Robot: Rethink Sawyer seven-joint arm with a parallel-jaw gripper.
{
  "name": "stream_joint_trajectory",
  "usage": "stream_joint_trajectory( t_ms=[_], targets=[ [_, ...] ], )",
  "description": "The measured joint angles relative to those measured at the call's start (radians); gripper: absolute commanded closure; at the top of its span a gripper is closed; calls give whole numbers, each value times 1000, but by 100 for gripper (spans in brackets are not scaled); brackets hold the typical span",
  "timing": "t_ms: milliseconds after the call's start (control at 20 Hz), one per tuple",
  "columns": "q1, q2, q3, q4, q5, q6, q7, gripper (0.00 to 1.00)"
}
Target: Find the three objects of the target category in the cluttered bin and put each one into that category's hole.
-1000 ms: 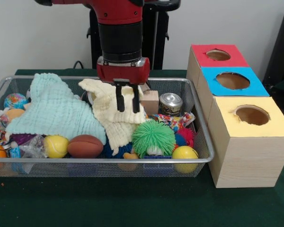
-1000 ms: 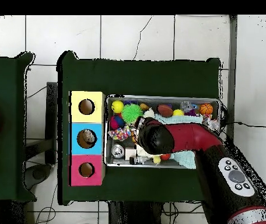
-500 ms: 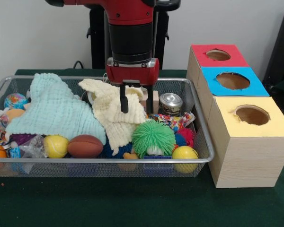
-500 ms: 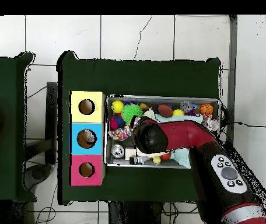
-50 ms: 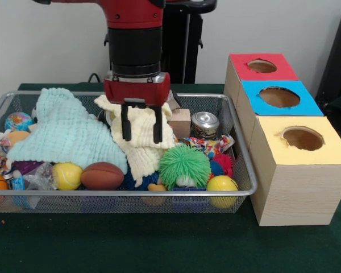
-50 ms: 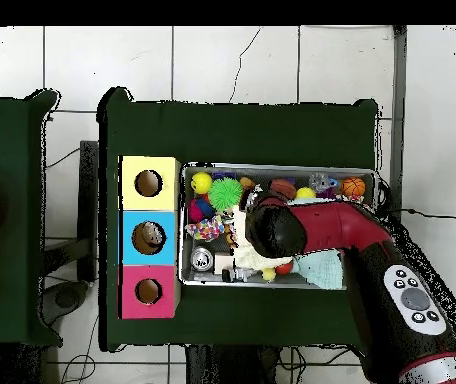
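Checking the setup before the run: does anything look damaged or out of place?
The yellow box's hole has a ragged, torn rim, rougher than the blue and red ones. Nothing has spilled outside the wire bin.

Cloths are blocking most of the bin (image 5: pixel 241 153): the mint cloth (image 5: pixel 65 131) is covering its left half, and the cream cloth (image 5: pixel 139 133) is lying mid-bin under the spread claw (image 5: pixel 141 122). The three box holes (image 5: pixel 279 96) are standing unobstructed.
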Motion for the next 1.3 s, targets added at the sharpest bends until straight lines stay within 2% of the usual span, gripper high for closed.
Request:
stream_joint_trajectory(
  t_ms=[550, 800, 1150, 1300],
  targets=[
    [-88, -2, 41, -46, -79, 49, -47, 0],
    [-132, 6, 77, -77, -103, 72, -122, 0],
    [-197, 42, 130, -143, -108, 101, -280, 0],
    [-211, 52, 140, -155, -109, 101, -312, 0]
  ],
)
